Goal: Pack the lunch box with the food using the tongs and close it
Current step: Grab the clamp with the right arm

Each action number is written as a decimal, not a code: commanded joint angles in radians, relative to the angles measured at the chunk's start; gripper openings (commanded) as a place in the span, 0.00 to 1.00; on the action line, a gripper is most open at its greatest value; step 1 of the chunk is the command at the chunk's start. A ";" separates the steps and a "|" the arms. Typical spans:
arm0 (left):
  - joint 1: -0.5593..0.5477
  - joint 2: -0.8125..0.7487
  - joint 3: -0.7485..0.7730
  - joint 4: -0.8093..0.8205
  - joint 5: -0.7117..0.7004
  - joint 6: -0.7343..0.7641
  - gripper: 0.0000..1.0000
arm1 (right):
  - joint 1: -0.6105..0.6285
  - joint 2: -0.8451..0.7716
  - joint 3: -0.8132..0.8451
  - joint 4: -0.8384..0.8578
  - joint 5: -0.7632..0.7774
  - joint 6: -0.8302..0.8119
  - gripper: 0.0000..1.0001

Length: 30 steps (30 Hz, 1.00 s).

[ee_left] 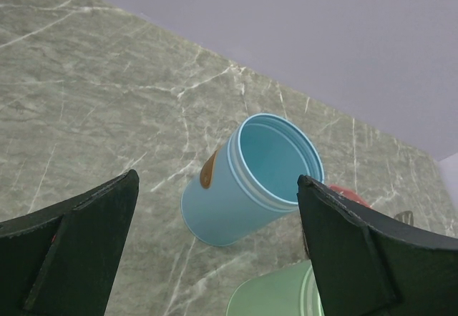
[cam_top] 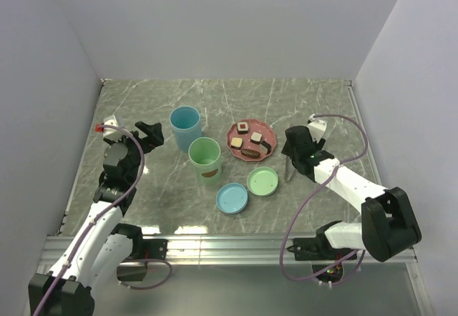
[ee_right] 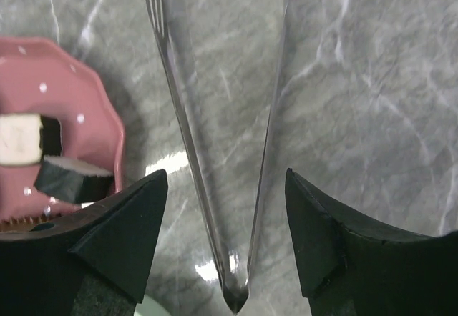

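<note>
Grey marble table (cam_top: 143, 116) carried everything. Left gripper (ee_left: 216, 179) gaped wide, empty. Right gripper (ee_right: 225, 176), the nearer one, stood part open and empty, straddling the tongs (ee_right: 236, 296), which lay just right of the plate (cam_top: 232, 136), long axis near-to-far. Food (cam_top: 251, 144) sat on the plate.

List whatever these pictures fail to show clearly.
Top view: tongs mostly hidden behind the right arm.
Right wrist view: tongs' tips cut off by top edge; plate cut by left edge.
Left wrist view: green cup cut off by bottom edge.
Top view: food too small to identify.
</note>
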 commanded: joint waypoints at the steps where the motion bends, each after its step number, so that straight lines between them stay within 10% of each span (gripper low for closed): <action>1: 0.000 -0.024 0.005 0.030 0.022 0.022 0.99 | 0.011 -0.006 0.041 -0.077 -0.050 0.041 0.74; 30: 0.000 -0.032 0.007 0.017 0.061 0.003 0.99 | 0.005 0.230 0.103 -0.195 -0.136 0.102 0.80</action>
